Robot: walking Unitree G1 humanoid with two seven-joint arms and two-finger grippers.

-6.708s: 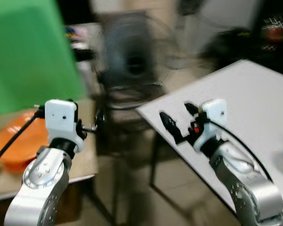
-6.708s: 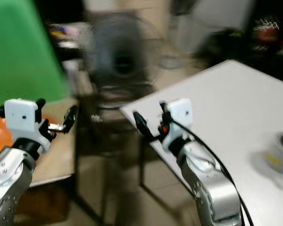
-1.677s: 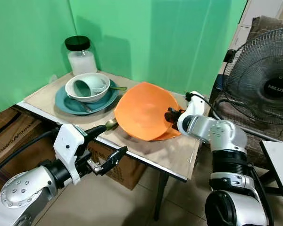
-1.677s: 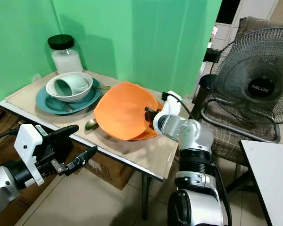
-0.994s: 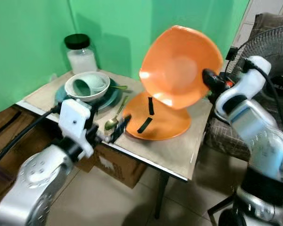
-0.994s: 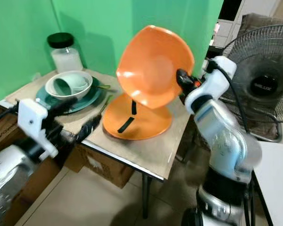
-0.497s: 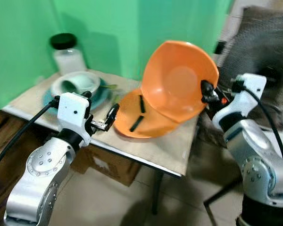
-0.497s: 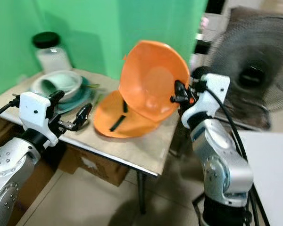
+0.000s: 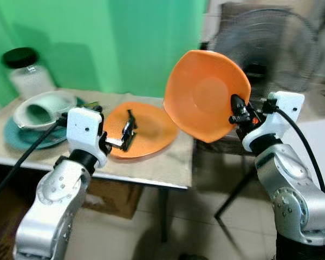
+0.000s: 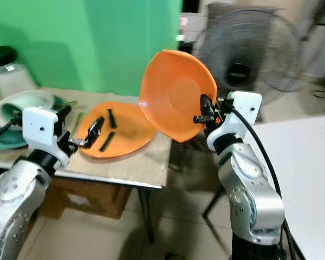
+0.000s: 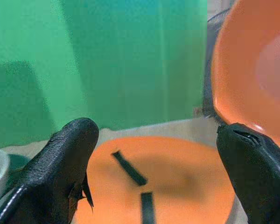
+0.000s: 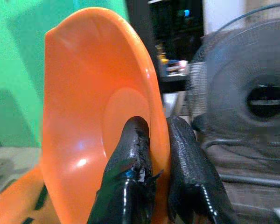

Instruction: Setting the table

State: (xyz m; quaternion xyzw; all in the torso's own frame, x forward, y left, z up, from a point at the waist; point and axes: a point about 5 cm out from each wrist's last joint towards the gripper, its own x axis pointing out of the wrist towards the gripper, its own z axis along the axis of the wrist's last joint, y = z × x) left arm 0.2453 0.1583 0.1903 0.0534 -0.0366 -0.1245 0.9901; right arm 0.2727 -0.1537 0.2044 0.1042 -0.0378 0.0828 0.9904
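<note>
— Left end effector: how is it seen?
— Spread, nothing held, poised just above the flat orange plate on the desk.
— And the right end effector?
— Pinched on the rim of a second orange plate, held tilted in the air, to its left.

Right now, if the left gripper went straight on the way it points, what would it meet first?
Probably the flat orange plate on the table: the left gripper, open, points over it. Depth is unclear.
</note>
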